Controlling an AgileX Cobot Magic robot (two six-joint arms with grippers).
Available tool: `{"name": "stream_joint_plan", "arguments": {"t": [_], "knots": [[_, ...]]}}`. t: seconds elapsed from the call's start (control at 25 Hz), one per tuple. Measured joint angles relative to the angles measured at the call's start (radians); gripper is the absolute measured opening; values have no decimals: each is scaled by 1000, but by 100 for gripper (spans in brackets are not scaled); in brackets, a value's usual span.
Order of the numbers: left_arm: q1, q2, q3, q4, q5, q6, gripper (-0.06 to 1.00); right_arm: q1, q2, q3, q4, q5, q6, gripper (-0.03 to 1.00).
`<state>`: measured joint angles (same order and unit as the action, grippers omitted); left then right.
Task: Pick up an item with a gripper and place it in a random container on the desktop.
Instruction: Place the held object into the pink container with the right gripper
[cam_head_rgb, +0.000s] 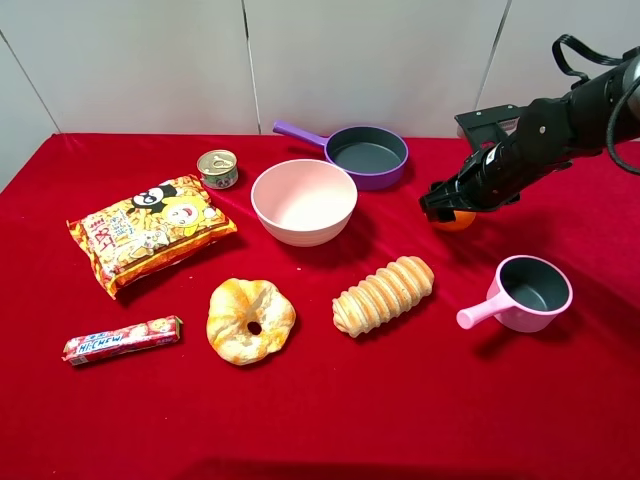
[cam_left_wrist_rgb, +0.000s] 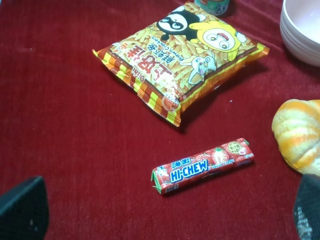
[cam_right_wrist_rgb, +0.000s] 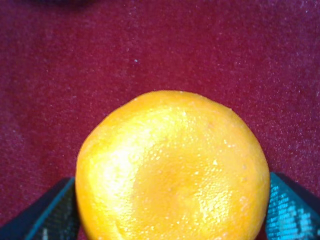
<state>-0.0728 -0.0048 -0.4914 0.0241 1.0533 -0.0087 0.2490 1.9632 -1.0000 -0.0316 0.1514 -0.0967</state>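
The orange mandarin (cam_head_rgb: 457, 221) sits between the fingers of my right gripper (cam_head_rgb: 448, 208), right of the pale pink bowl (cam_head_rgb: 300, 228) and over the red cloth. In the right wrist view the mandarin (cam_right_wrist_rgb: 172, 170) fills the space between the two fingers (cam_right_wrist_rgb: 50, 217), which press its sides. I cannot tell whether it rests on the cloth or hangs just above it. My left gripper (cam_left_wrist_rgb: 162, 215) is open and empty, its dark fingertips (cam_left_wrist_rgb: 20, 210) wide apart over the cloth near the candy stick. The bowl's edge (cam_left_wrist_rgb: 300, 30) shows in the left wrist view. The bowl is empty.
A purple long-handled pan (cam_head_rgb: 368, 155) stands behind the bowl. A small pink handled pot (cam_head_rgb: 530, 292) is at front right. A ridged bread roll (cam_head_rgb: 383, 295), a ring-shaped bread (cam_head_rgb: 250, 320), a snack bag (cam_head_rgb: 150, 232), a can (cam_head_rgb: 218, 168) and a Hi-Chew stick (cam_head_rgb: 122, 340) lie on the cloth.
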Motion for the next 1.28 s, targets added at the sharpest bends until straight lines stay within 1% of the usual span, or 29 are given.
{"name": "stream_joint_plan", "arguments": {"t": [0.64,0.88,1.28], "knots": [[0,0,0,0,0,0,97,0,-2,0,-30,0,0,54],[0,0,0,0,0,0,97,0,-55,0,-51,27,0,54],[0,0,0,0,0,0,97,10,-134,0,-56,77,0,54]]}}
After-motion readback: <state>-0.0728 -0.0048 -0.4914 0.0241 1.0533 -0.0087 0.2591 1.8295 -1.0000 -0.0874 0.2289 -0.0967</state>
